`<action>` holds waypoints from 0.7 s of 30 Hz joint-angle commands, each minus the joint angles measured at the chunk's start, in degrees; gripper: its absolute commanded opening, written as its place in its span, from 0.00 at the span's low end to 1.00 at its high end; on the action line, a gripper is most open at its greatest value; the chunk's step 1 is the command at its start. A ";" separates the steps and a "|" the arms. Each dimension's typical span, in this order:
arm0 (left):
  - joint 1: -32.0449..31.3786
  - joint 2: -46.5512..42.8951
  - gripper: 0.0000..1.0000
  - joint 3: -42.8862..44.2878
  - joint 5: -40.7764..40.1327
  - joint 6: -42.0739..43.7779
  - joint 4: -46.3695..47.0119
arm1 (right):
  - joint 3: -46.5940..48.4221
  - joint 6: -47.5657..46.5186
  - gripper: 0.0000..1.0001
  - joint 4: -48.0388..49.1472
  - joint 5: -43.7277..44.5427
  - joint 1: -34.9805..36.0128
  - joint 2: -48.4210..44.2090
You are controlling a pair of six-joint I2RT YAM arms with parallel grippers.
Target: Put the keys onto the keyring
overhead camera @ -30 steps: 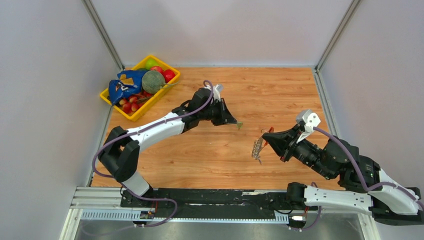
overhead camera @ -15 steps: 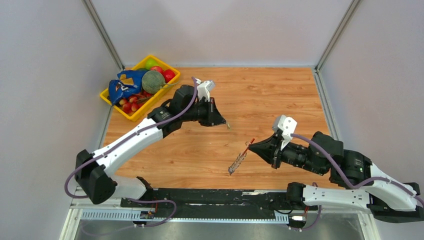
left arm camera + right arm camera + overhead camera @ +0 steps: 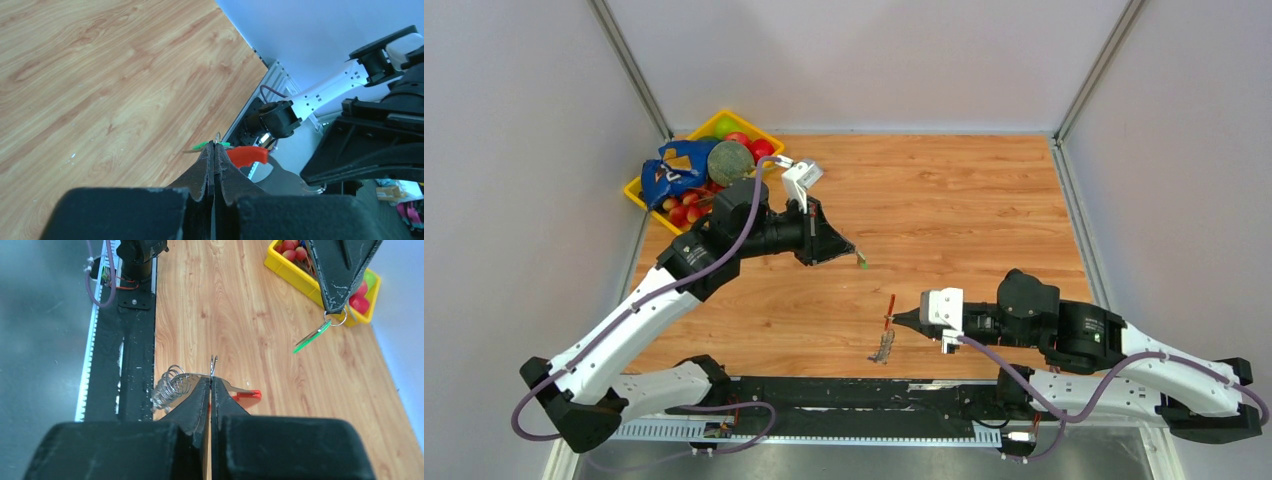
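Note:
A tiny key with a green cap (image 3: pixel 862 263) hangs by its small ring from my left gripper (image 3: pixel 856 258), which is shut on it above the wooden table. The left wrist view shows the green key (image 3: pixel 206 146) right at the pinched tips (image 3: pixel 214 145). My right gripper (image 3: pixel 897 320) is shut on the keyring (image 3: pixel 885 335) near the table's front edge. The keyring's red clip (image 3: pixel 248 394) points away and its silvery coil (image 3: pixel 172 385) hangs toward the rail. In the right wrist view, the green key (image 3: pixel 312 337) dangles up and to the right of the keyring, apart from it.
A yellow bin (image 3: pixel 656 212) at the back left holds red balls, a green ball and a blue bag. A black rail (image 3: pixel 824 390) runs along the front edge. Grey walls close in both sides and the back.
Both arms moved left, the right one also toward the front. The right gripper swung to point left, carrying the keyring down near the front edge. The left gripper drew back left with the green key.

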 commanded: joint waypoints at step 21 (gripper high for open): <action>0.18 -7.57 0.00 -2.86 8.41 5.92 3.80 | 4.53 -8.74 0.00 12.36 -1.51 1.04 9.83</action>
